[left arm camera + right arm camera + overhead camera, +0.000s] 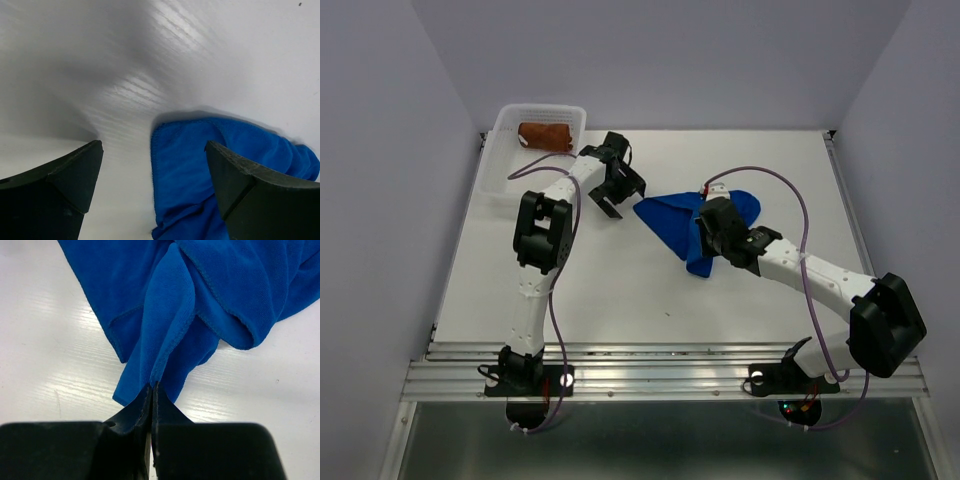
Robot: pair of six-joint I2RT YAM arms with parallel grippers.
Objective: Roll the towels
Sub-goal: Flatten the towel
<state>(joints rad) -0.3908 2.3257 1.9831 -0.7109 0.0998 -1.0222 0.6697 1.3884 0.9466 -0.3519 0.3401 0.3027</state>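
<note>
Towels number two. One blue towel (670, 222) lies crumpled and partly folded on the white table (620, 290), right of centre. One brown towel (544, 135) sits as a rolled bundle inside the single white basket (502, 170) at the far left corner.

Two arms reach over the table. The right gripper (152, 388) is pinched tight on a fold of the blue towel at its near side, and the cloth gathers into a ridge running up from the fingertips. The left gripper (620, 197) hangs between the basket and the blue towel, just beside the towel's left corner. Its fingers (75, 175) are spread wide and hold nothing, with the hemmed edge lying below them; whether one touches the cloth I cannot tell.

From above, the right wrist hides the middle of the blue towel.
</note>
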